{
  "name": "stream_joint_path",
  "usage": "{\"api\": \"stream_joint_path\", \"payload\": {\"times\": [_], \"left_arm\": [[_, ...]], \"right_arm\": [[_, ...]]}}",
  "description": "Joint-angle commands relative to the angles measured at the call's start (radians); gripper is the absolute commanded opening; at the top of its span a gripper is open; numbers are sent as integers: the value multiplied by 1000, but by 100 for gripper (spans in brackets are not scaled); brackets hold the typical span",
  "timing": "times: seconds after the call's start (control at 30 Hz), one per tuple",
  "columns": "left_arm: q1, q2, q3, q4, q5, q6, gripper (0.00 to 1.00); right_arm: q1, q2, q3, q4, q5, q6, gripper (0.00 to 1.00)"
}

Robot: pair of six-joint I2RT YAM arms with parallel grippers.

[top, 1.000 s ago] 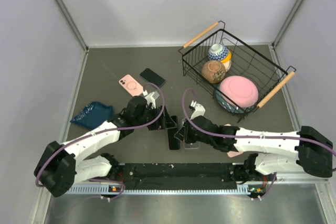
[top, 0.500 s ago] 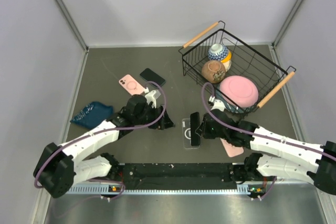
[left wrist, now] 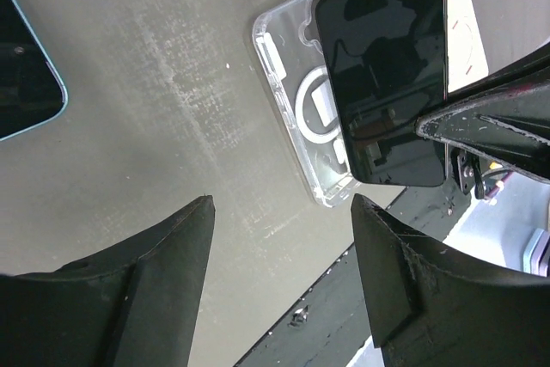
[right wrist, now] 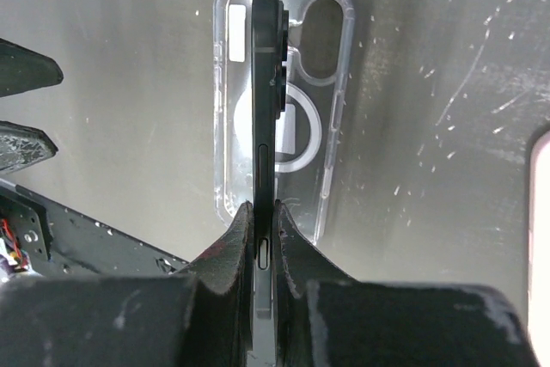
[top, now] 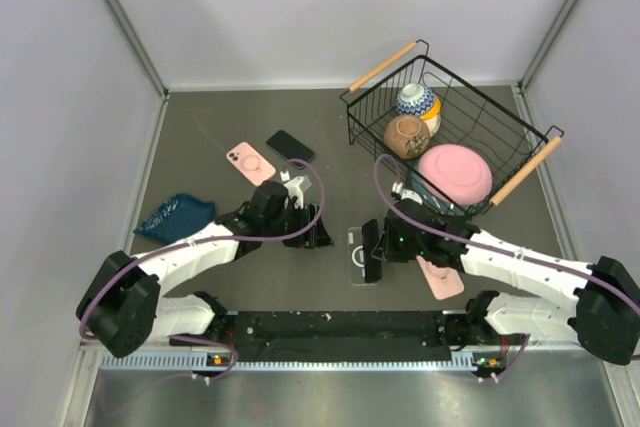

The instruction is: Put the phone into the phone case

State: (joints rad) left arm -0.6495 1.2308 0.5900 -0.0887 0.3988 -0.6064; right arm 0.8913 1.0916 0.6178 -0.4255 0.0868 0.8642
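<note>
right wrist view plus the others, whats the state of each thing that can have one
black phone: held on edge over the clear case, not seated in it
clear case: lying flat, empty
right gripper: shut on the black phone
left gripper: open, empty
wire basket: upright, bowls inside

The phone (right wrist: 265,83) is black, the case (right wrist: 316,156) clear with a white ring, the surface (top: 200,137) dark grey, the bowl (top: 455,172) pink.
</note>
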Motion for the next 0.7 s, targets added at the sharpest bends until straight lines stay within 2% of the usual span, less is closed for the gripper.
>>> {"api": "stream_joint_path", "payload": {"times": [0.0,0.4,0.47,0.5,0.6,0.67], "left_arm": [[1,-19,-1,24,-57,25,69],[1,-11,-54,52,-91,-32,50],[-1,-11,-82,66,-91,-58,43],[-1,-8,-97,79,-87,-65,33],[-1,-4,-114,81,-71,-93,18],[-1,-8,-121,81,-77,-96,14]], "right_arm": [[-31,28,22,132,-74,-1,0],[-66,116,-13,211,-157,27,0],[-66,132,-26,238,-174,30,0],[-66,140,-29,249,-180,30,0],[-66,174,-41,304,-214,19,0],[-66,207,-52,358,-245,15,0]]}}
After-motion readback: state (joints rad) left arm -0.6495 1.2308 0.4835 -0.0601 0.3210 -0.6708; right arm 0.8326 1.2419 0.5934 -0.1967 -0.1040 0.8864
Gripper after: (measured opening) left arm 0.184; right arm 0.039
